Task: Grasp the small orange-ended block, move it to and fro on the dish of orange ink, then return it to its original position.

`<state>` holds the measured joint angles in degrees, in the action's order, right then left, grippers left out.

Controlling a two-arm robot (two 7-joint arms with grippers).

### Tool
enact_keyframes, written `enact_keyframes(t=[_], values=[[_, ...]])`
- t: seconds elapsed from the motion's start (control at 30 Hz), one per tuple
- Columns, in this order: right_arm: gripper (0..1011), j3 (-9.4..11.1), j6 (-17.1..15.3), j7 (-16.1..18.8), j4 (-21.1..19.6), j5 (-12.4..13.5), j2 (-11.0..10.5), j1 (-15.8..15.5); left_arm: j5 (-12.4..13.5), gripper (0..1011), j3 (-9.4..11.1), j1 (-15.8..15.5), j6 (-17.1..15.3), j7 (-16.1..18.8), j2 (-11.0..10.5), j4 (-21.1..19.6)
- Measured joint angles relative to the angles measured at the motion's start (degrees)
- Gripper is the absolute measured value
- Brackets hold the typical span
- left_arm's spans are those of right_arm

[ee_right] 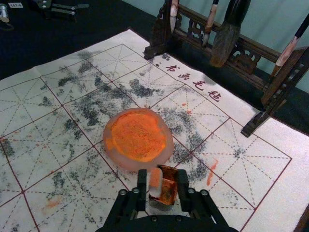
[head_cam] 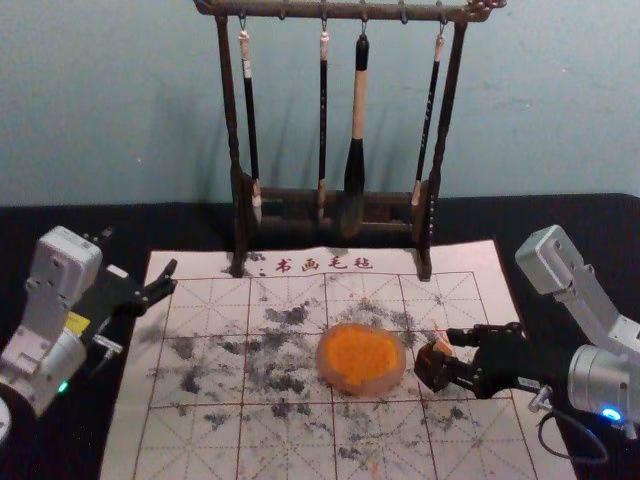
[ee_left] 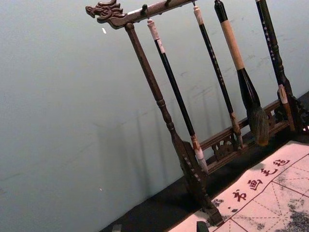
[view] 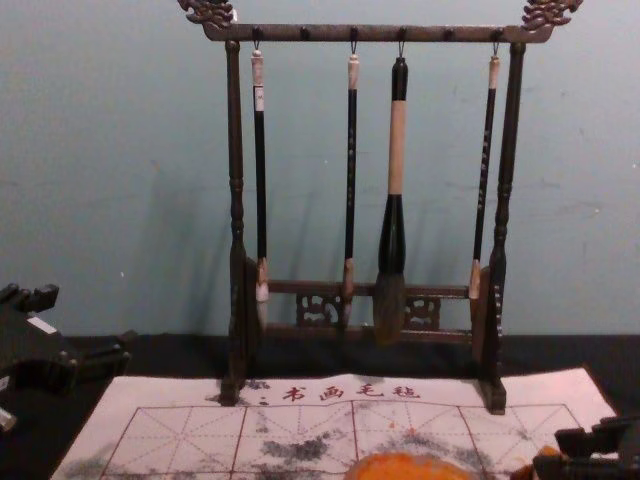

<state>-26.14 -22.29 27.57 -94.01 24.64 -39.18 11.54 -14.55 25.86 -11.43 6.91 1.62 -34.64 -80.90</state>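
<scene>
The small block (ee_right: 168, 187) is gripped between the two fingers of the right gripper (head_cam: 450, 354), which is reached in over the mat's right edge. One end of the block is coloured orange and white, and a glossy dark brown and orange side is shown beside it. It is held just to the right of the dish (head_cam: 361, 358), between the dish and the mat's right edge; whether the mat is touched by it cannot be told.

The dish is set right of the mat's middle. Its inside is covered with orange ink, and the ink is ringed by a pale, translucent rim.

The mat (head_cam: 205, 265) is laid on the black bench (head_cam: 480, 215). It is ruled with dark red lines and blotted with grey-black smudges, and a few orange marks are scattered on it. Four red characters are printed along its far edge.

The left gripper (head_cam: 138, 256) is poised by the mat's far left corner, its fingers spread wide and nothing gripped between them.

At the mat's far edge a carved dark rack (view: 236, 190) is stood upright. Four brushes are hung from its top bar; the thickest brush (view: 397, 150), third from the left, is banded with pale wood.
</scene>
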Motion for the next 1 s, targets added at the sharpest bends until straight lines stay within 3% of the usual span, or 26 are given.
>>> enact_keyframes(t=[0.47,0.73,0.87,1.0], values=[[789,0.0,0.1,0.0,0.0,0.0,0.0,0.0,0.0,1001,0.0,0.0,0.0,0.0,0.0,0.0],[993,0.0,0.1,0.0,0.0,0.0,0.0,0.0,0.0,1001,0.0,0.0,0.0,0.0,0.0,0.0],[1003,0.5,0.9,-0.9,-0.3,0.0,0.5,-0.3,0.0,1001,0.0,0.0,0.0,0.0,0.0,0.0],[1002,2.8,3.8,-4.1,-1.2,0.2,2.3,-1.4,0.0,1001,0.0,0.0,0.0,0.0,0.0,0.0]])
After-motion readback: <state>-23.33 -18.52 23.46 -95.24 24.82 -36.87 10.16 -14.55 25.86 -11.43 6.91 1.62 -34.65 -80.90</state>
